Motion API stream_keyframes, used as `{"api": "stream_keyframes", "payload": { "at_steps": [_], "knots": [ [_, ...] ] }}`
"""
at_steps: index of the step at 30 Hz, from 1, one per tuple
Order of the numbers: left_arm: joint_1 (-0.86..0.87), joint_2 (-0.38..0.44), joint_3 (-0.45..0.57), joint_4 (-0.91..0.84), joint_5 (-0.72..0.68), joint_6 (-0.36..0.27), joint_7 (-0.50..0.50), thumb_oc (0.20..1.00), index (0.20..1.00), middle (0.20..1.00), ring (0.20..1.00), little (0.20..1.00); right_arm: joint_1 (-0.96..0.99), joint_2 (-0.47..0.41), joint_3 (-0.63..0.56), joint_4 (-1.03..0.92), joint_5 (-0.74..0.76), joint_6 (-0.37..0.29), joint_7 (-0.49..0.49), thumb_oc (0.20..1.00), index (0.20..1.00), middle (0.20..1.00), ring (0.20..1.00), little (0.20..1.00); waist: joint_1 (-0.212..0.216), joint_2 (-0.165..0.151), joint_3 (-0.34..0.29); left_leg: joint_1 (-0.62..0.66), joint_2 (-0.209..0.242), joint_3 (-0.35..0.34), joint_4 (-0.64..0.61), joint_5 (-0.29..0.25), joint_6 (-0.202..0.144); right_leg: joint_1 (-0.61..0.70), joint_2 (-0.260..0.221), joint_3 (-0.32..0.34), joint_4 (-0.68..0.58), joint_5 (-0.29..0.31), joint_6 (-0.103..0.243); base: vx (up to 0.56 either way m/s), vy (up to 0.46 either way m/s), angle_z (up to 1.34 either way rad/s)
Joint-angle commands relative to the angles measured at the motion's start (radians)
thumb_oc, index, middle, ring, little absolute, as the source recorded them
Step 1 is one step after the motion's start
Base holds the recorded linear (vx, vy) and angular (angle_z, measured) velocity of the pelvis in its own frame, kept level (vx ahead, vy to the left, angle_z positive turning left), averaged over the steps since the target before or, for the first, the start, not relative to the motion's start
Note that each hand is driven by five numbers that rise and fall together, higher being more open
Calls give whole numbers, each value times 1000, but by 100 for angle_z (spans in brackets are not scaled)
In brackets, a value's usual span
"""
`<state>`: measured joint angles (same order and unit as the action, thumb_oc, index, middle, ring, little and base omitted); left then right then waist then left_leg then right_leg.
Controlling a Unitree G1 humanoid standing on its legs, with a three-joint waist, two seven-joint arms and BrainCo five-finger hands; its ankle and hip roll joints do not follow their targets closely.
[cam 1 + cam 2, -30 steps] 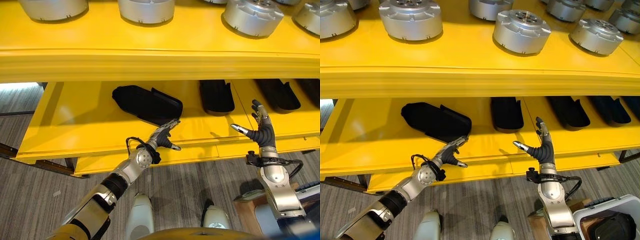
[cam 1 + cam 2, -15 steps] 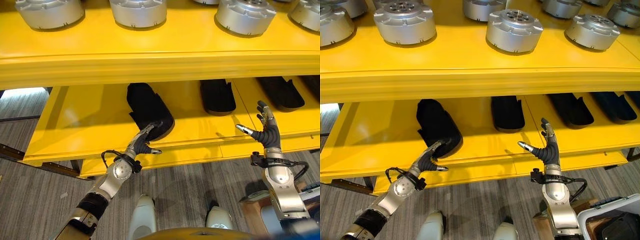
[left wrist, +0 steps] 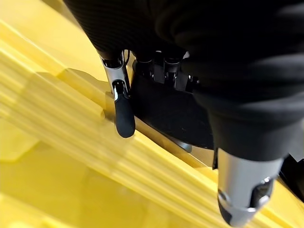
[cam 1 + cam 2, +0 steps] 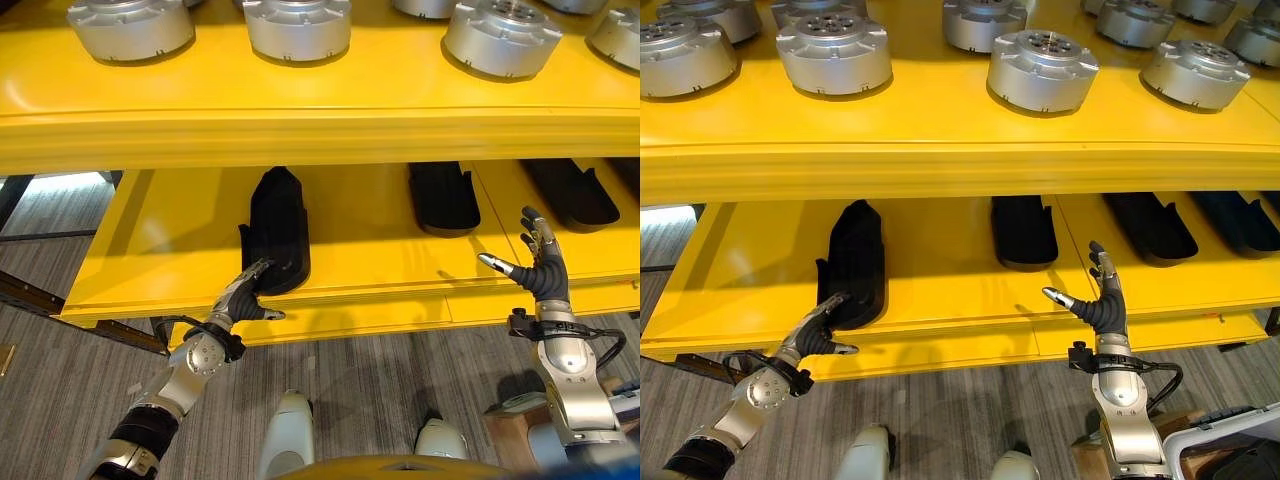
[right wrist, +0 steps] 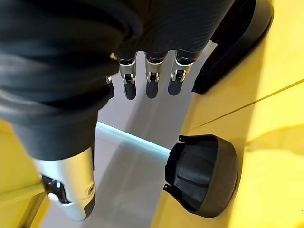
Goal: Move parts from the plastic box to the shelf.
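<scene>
The big yellow metal shelf [image 4: 380,105] is smooth and shiny. Round silver parts [image 4: 1042,70] sit on top. Long black plastic parts [image 4: 1024,229] lie on the lower level. The left hand [image 4: 243,298] touches the near end of one black part [image 4: 276,230] with straight fingers. That part lay slanted before; now it points straight back. The right hand [image 4: 1099,305] is held up, fingers spread, holding nothing.

Left hand [image 4: 243,300]: low on the left, arm reaching up, fingers extended, thumb out. Right hand [image 4: 540,268]: raised upright, fingers spread, holding nothing.
</scene>
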<state>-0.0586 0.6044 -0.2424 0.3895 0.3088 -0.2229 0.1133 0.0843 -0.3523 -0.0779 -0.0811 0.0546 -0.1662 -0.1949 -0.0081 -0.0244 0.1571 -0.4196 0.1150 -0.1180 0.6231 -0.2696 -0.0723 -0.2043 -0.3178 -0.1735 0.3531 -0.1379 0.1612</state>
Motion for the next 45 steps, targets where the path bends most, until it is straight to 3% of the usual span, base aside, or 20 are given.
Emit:
{"api": "stream_keyframes", "payload": {
  "at_steps": [1, 11, 17, 33, 45],
  "knots": [
    [76, 69, 57, -10, 45, 20, 1, 1000, 1000, 1000, 1000, 1000, 14, 24, -94, -68, -8, -47, 3, 1000, 1000, 1000, 1000, 1000, 35, -12, 4, 6, -9, -16, -58, 118, 16, -40, 3, 11, 184, 8, -19, 0, 0, 0],
    [77, 239, 174, -320, 154, -39, 11, 1000, 1000, 1000, 1000, 1000, 21, 23, -126, -72, -21, -48, 8, 1000, 1000, 1000, 1000, 1000, 42, -12, -11, 6, -12, -20, -63, 117, 15, -39, 3, 7, 179, 7, -18, 0, 0, 0],
    [63, 398, 270, -566, 224, -89, 13, 1000, 1000, 1000, 1000, 1000, 31, 15, -138, -76, -27, -49, 5, 1000, 1000, 1000, 1000, 1000, 41, -10, -28, -3, -10, -27, -66, 118, 13, -45, 8, 6, 176, 7, -16, 0, 0, 0],
    [-4, 360, 281, -741, 167, -103, -4, 1000, 1000, 1000, 1000, 1000, 29, 28, -134, -98, -31, -46, -5, 1000, 1000, 1000, 1000, 1000, 35, -9, -29, -16, -10, -31, -55, 115, 15, -57, 15, 12, 181, 7, -20, 0, 0, 0],
    [301, 350, 473, -780, 190, -116, -9, 1000, 1000, 1000, 1000, 1000, 56, 43, -167, -105, -37, -49, -5, 1000, 1000, 1000, 1000, 1000, 75, -3, -7, -5, -15, -34, -61, 116, 18, -41, 16, 7, 179, 6, -21, 0, 0, 0]
  ]
}}
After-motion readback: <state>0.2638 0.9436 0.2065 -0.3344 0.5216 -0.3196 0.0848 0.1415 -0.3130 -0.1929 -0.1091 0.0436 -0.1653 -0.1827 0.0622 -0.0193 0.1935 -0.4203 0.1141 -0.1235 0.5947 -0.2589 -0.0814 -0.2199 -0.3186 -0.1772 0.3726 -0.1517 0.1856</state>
